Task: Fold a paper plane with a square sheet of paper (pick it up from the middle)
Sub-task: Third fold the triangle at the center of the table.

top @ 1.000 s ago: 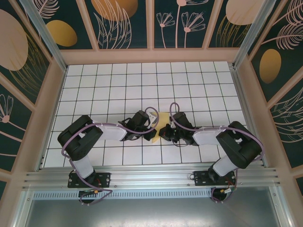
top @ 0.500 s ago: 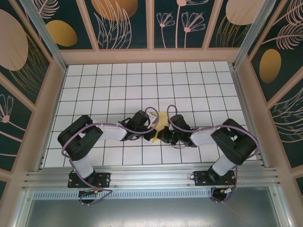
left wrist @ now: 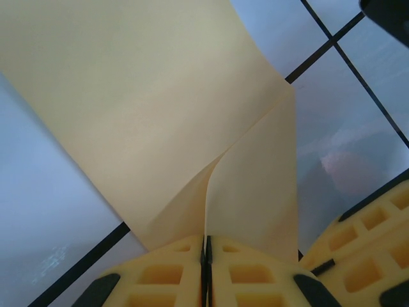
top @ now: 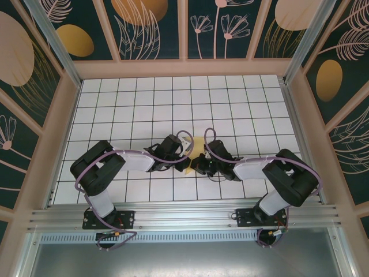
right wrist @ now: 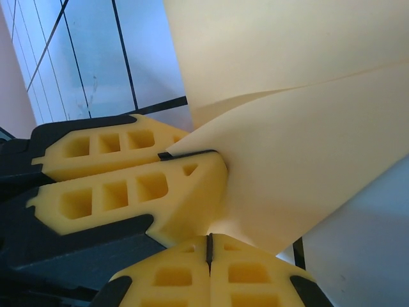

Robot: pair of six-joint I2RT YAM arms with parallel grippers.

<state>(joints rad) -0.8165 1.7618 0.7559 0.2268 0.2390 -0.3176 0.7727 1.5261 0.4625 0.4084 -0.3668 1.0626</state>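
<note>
Folded paper (left wrist: 160, 109) in left pincer (left wrist: 206, 256), right pincer (right wrist: 208, 246)

The top external camera looks steeply down from above and behind the arm bases over the whole gridded tabletop (top: 144, 98). The wrist cameras sit right behind the left gripper (left wrist: 206, 256) and right gripper (right wrist: 208, 246), facing along the fingers. All three views share the square sheet of paper (top: 198, 145).

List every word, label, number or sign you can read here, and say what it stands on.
None: there is no readable text.
The paper is blank yellow.
The foam fingers of the left gripper and the right gripper carry no marks.
The wall panels bear plant drawings, no letters.
</note>
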